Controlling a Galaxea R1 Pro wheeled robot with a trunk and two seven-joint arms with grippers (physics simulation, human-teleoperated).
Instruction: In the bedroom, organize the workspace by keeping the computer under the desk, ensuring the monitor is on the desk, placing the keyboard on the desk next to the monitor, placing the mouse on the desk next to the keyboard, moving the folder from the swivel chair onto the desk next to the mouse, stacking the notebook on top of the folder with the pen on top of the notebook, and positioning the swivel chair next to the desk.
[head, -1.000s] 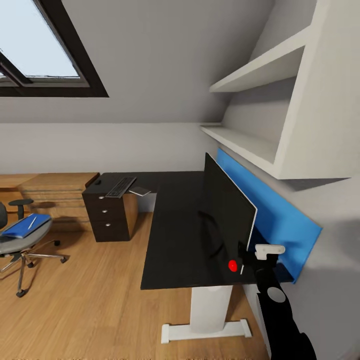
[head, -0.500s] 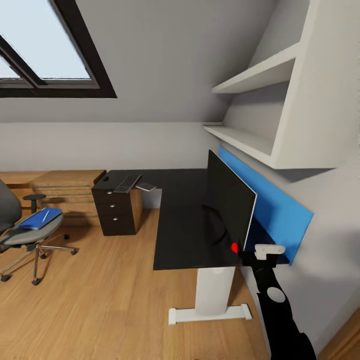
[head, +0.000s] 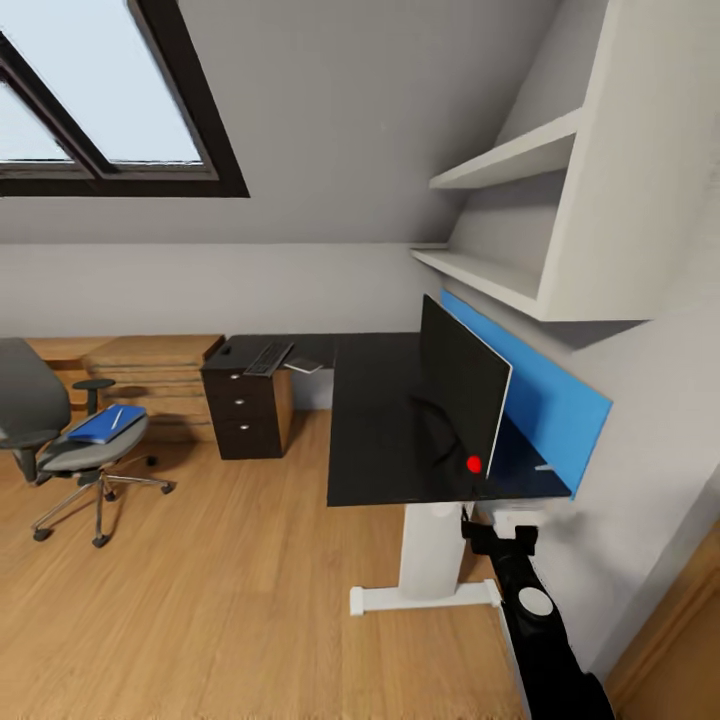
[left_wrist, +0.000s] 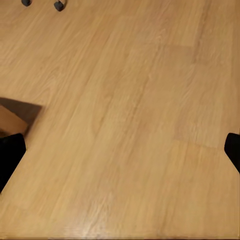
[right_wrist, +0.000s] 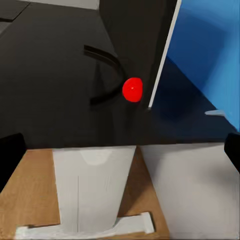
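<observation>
Right hand (right_wrist: 120, 150) facing edge-on monitor (head: 460, 385)

The right arm (head: 545, 655) is glossy black, made of rounded segments, with a round pale-grey disc set into its side behind the wrist. Ahead of that disc the arm narrows to a black wrist carrying a small white block, just behind the right claw (head: 497, 520). In each wrist view, two black finger tips (left_wrist: 9, 155) show, plain and unmarked, wide apart.
</observation>
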